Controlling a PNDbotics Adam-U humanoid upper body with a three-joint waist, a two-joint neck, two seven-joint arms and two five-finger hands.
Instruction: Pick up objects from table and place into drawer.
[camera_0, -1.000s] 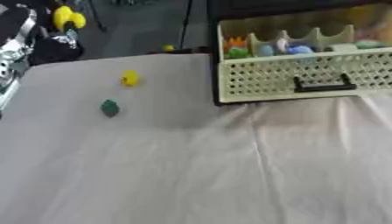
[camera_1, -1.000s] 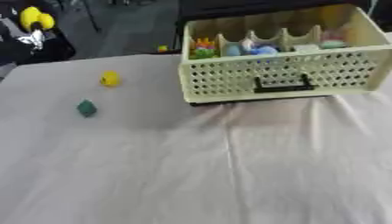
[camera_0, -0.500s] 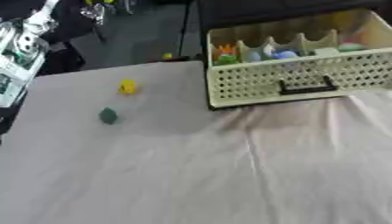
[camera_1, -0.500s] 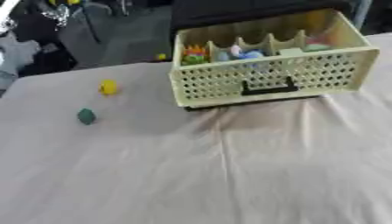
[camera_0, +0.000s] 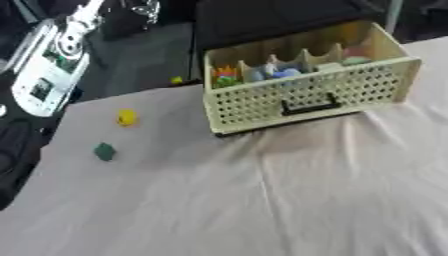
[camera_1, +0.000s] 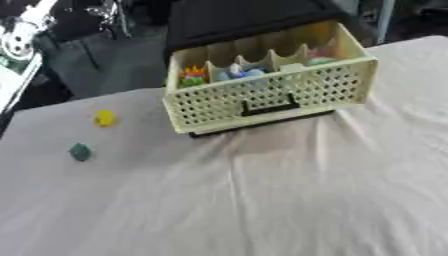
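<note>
Much of the scene was blurred. At the upper left of the left eye view a silver and white arm segment (camera_0: 48, 65) slanted up toward the top edge, with dark shapes below it along the left border. This was the robot's left arm, with its hand near the top edge: whether the left hand's fingers were released, clenched or grasping anything could not be told, as the hand itself was too blurred. The right hand appeared in neither view.

The drawer (camera_0: 308, 98), a cream perforated basket with a dark handle (camera_0: 309, 104) on its front wall, stood pulled out in the upper middle to upper right of the frame, tilted with the picture, its back end under a black cabinet (camera_1: 245, 20) whose top was cut off by the upper edge. Dividers split the drawer into compartments. In the leftmost one lay something red, orange and green (camera_1: 192, 76); the next ones held bluish, pale pieces (camera_0: 278, 73); toward the right end there was a pale green piece (camera_1: 320, 60) with a reddish patch behind it. Their shapes were too smeared to name.

On the table's wrinkled light cloth (camera_0: 262, 200), at the left of the frame, lay two small objects well apart from the drawer: a yellow one (camera_0: 127, 117) and, below and slightly left of it, a dark green one (camera_0: 105, 151). They lay near each other without touching. A tiny yellow speck (camera_0: 177, 79) showed beyond the table's far edge, too small to identify.
</note>
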